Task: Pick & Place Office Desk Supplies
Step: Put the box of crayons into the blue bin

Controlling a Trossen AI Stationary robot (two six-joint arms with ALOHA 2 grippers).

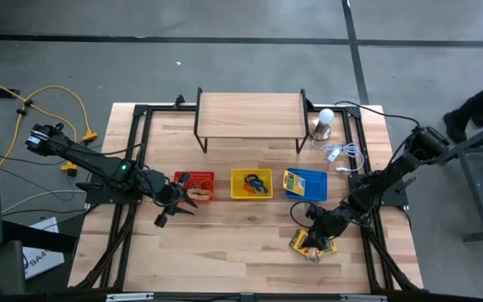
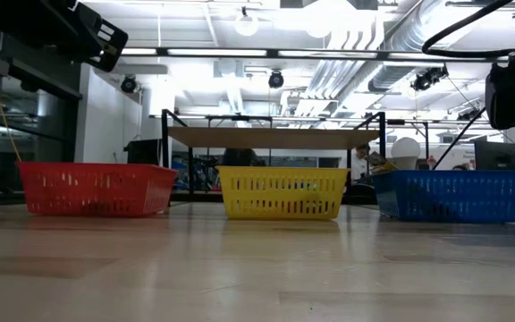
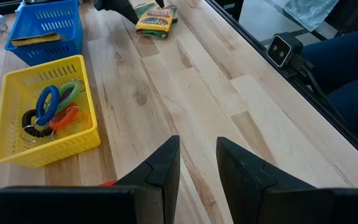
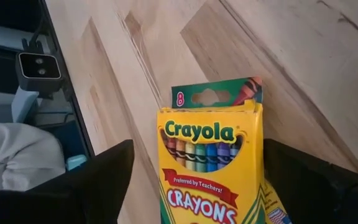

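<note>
Surface [image 1: 250, 231]: pale wood planks, smooth, faintly glossy. Baskets, red [image 2: 97, 188], yellow [image 3: 17, 149], blue [image 2: 454, 195]: slotted plastic. Crayon box [image 4: 210, 162]: printed glossy card. Claw fingers [image 3: 160, 165]: matt black plastic.

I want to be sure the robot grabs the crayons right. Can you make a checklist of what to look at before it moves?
1. Crayon box between the right gripper fingers: ok.
2. Fingers apart, not yet closed on it: ok.
3. Box flat on the table: no.
4. Second box underneath might snag: cannot tell.
5. Blue basket has room: ok.
6. Left gripper away, by the red basket: ok.
</note>
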